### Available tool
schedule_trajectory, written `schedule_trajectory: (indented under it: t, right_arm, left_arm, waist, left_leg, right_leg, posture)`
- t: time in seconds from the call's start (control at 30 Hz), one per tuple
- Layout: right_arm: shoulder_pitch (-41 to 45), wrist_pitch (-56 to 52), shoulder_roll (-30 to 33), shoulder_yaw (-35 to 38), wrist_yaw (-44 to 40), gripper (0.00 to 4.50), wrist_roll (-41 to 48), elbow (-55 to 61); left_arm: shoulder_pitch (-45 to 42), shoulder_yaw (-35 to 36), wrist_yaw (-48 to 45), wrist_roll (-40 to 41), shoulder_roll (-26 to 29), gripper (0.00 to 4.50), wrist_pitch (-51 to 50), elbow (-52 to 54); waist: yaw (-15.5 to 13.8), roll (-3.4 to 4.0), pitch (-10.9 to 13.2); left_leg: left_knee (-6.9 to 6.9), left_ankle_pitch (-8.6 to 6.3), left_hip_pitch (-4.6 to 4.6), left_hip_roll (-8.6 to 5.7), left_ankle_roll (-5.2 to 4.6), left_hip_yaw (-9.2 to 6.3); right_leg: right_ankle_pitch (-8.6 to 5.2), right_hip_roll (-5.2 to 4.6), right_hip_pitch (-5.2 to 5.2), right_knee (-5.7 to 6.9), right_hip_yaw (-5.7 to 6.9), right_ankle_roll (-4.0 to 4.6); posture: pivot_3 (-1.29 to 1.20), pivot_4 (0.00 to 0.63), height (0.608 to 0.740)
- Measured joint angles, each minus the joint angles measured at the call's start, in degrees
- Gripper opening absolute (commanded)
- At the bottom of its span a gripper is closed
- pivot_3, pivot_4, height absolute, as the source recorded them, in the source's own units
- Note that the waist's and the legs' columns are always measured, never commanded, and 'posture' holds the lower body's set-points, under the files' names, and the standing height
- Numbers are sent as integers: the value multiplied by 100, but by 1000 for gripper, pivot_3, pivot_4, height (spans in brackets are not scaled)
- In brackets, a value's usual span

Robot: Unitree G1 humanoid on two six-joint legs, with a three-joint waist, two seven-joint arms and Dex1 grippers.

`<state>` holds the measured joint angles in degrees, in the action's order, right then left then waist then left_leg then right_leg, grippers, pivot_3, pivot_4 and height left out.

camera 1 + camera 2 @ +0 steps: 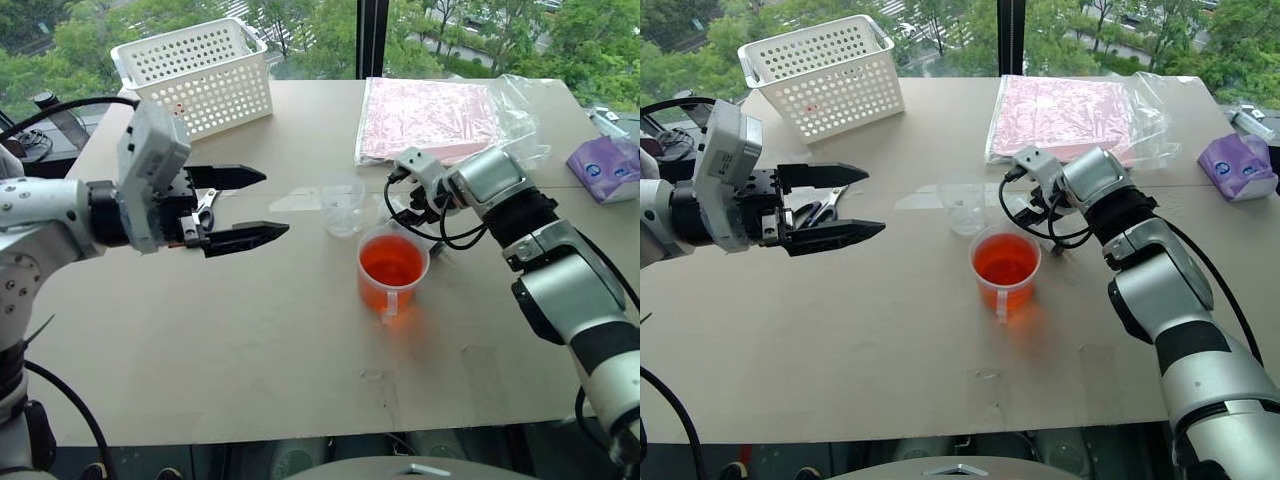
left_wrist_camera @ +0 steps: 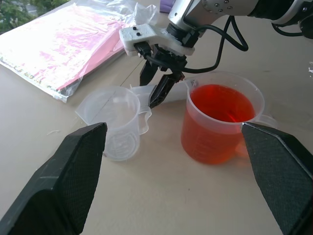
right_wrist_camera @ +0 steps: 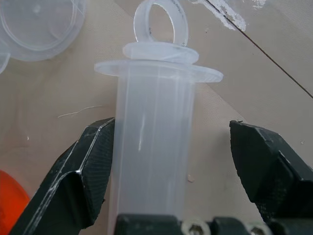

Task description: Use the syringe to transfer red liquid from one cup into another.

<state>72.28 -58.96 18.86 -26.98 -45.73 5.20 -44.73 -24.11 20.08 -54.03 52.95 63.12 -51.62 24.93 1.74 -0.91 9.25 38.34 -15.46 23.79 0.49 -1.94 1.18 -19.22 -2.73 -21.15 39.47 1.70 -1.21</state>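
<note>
Now our right gripper (image 3: 168,161) straddles the syringe (image 3: 154,147) lying on the table (image 1: 250,350), one finger touching the clear barrel, the other apart. Our left gripper (image 1: 250,205) hangs wide open. Red liquid (image 1: 391,262) fills the handled cup (image 1: 392,272); the small cup (image 1: 343,208) sits beside it.

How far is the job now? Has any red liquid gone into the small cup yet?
No transfer yet. The small cup looks empty, and the red liquid is all in the handled cup. In hand: the right gripper straddles the syringe, which lies on the table; one finger is against the barrel, the other apart. The left gripper is open, holding nothing. Left: grasp, draw liquid, empty into the small cup.
</note>
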Motion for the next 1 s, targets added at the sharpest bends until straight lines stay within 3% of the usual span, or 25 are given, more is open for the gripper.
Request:
schedule_trajectory:
  t: [0.03,0.1,0.3,0.5,0.63,0.77,0.9,1.0]
  right_arm:
    - [42,69,-24,2,-6,2048,-50,-108]
    - [94,203,-91,6,-51,1531,-144,-271]
    - [180,411,-185,69,-173,1530,-348,-559]
    - [179,294,209,783,-359,1530,-107,-393]
    - [137,-184,749,1650,-494,1530,385,523]
    - [-222,-470,806,3027,-416,1530,1301,2065]
    - [-915,-485,292,4284,18,1530,2260,3725]
    - [-1427,-379,-122,4689,328,1530,2751,4644]
  left_arm:
    - [14,0,-14,-13,-1,4500,31,-35]
    - [99,1,-56,-84,-12,4500,118,-86]
    - [224,-2,-72,-236,-80,4500,300,-149]
    - [230,126,175,-210,-271,4500,314,-244]
    - [78,203,397,-87,-506,4500,261,-451]
    - [-452,138,556,137,-775,4500,161,-691]
    - [-1218,-40,756,370,-1118,4500,-31,-1040]
    - [-1735,-136,937,548,-1442,4500,-152,-1296]
  waist:
    - [13,-1,0]
    - [47,-4,-3]
    - [61,-9,-6]
    - [30,-9,-4]
    - [25,-9,-4]
    - [40,-11,-4]
    - [14,-16,-8]
    - [-6,-19,-8]
  left_leg:
    - [0,0,1,0,0,0]
    - [1,0,0,0,0,3]
    - [2,1,-1,0,2,3]
    - [5,2,5,0,2,4]
    - [-1,1,9,0,2,4]
    - [-3,1,9,0,2,7]
    - [1,2,8,0,2,6]
    - [11,2,9,0,2,5]
  right_leg:
    - [0,0,0,4,0,0]
    - [0,-1,-1,28,-4,0]
    - [0,-1,-7,29,-7,0]
    - [0,-3,-12,31,-10,0]
    - [0,-4,-11,32,-10,0]
    - [0,-3,-11,31,-11,-1]
    - [1,-2,-6,35,-10,-2]
    - [1,-2,-9,36,-10,-3]
  posture:
    - [0,150,740]
    - [0,150,740]
    - [0,150,740]
    - [0,150,740]
    - [0,150,740]
    - [0,150,740]
    - [0,150,740]
    - [0,150,740]
